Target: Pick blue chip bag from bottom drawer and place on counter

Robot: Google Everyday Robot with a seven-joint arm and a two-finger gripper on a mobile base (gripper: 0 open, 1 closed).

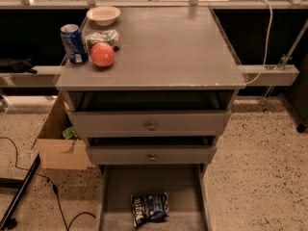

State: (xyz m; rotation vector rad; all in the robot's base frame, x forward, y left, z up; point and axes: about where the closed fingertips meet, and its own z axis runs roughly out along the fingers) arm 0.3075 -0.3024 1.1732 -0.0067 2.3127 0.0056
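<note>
The blue chip bag, crumpled dark-blue foil with white lettering, lies on the floor of the bottom drawer, near its front and slightly left of centre. That drawer is pulled out at the foot of the cabinet. The counter is the broad grey top above. The gripper is out of view in the camera view; neither arm nor fingers show.
On the counter's left side stand a blue soda can, a green-and-white packet, a red apple and a pale bowl. Two upper drawers with round knobs are slightly pulled out. A cardboard box and a cable lie left.
</note>
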